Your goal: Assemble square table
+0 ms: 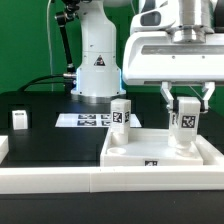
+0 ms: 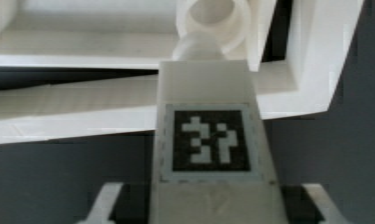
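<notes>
Hand: the hand (image 1: 187,103) is clamped on a leg post (image 1: 187,122), with one finger on each side.
Axis: the post stands upright, directly under the hand, with its foot still just above the near table top (image 1: 200,158) corner at the exterior view's right.
Others: two other leg posts stand at the two far corners; a fourth leg post (image 1: 19,120) is on the bench (image 1: 40,105), well apart.
Writing: only a patterned tag (image 2: 210,140); no words can be read.
</notes>
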You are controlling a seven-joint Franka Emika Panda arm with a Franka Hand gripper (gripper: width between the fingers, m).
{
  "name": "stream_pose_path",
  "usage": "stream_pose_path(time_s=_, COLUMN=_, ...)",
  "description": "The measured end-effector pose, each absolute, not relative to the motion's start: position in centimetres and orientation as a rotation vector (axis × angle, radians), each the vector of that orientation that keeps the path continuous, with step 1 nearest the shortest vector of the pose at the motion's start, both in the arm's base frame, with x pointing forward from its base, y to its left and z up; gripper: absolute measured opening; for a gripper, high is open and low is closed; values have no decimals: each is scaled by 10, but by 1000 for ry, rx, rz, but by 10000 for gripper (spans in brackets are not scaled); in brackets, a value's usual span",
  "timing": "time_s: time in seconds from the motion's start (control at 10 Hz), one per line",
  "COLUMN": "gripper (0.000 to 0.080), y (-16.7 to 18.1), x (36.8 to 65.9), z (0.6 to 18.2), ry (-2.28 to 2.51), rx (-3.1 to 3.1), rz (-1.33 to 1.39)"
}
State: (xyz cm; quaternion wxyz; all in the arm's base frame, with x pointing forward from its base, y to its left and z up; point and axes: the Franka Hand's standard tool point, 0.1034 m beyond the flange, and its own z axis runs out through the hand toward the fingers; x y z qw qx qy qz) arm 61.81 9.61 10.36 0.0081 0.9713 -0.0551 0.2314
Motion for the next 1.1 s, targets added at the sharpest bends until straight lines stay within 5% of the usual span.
stream_pose_path(time_s=1.1, gripper=290, y=110, x=607, z=101, ry=-111, rx=3014, rz=818)
